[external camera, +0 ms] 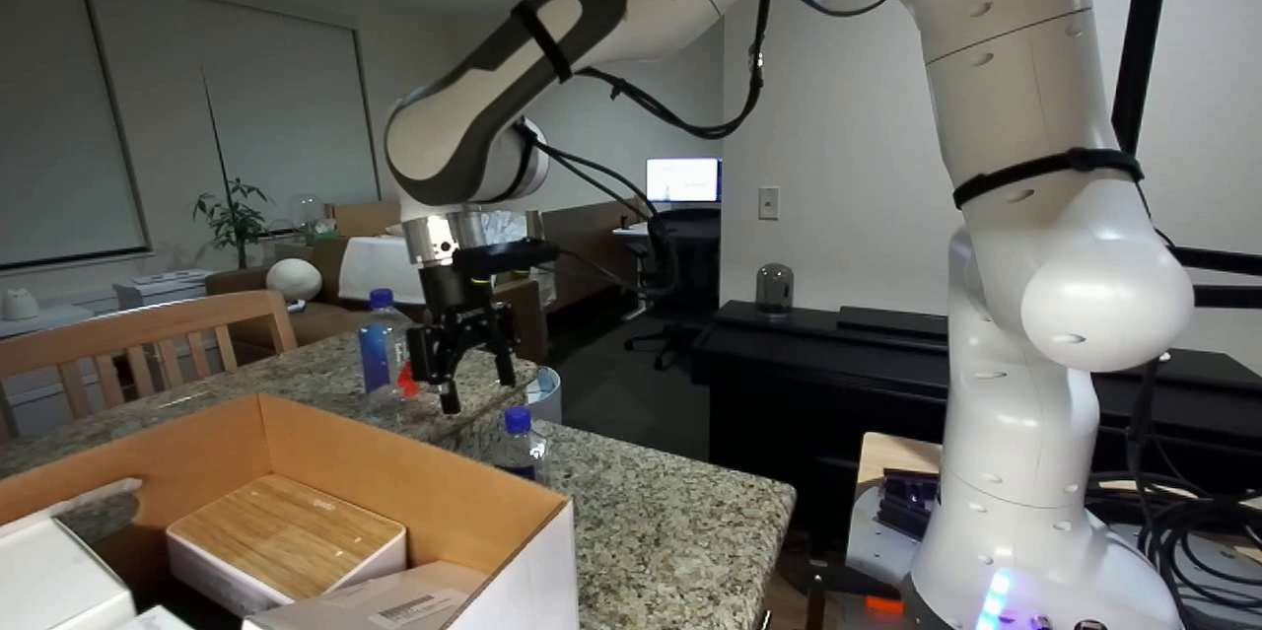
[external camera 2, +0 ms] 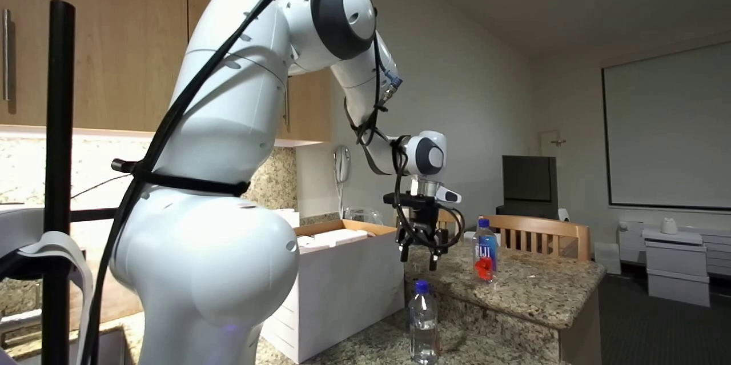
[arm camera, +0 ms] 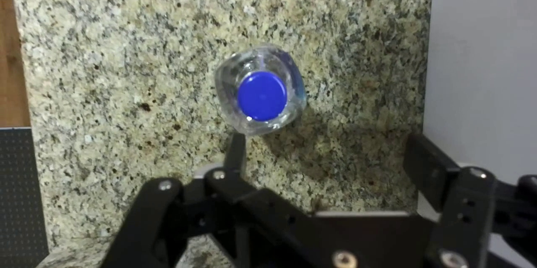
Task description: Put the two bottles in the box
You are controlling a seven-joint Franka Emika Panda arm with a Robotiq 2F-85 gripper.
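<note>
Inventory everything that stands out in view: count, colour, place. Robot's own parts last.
lower counter: 1, speckled beige, foreground
raised counter: 1, speckled beige, beyond it
box: 1, white outside, tan inside, on the lower counter
cartons: several, mostly white, inside the box
lower bottle: 1, clear, blue cap, upright beside the box
upper bottle: 1, clear, blue cap, blue and red front, on the raised counter
chair: at least 1, tan, behind the raised counter
plant: 1, green, background
monitor: 1, pale lit screen, background
glass dome: 1, greyish, on black furniture
wall phone: 1, white, beyond the box
cupboards: at least 2, tan, high up
arm: 1, white and grey, over the counters
tool: 1, black, open, above the counters
</note>
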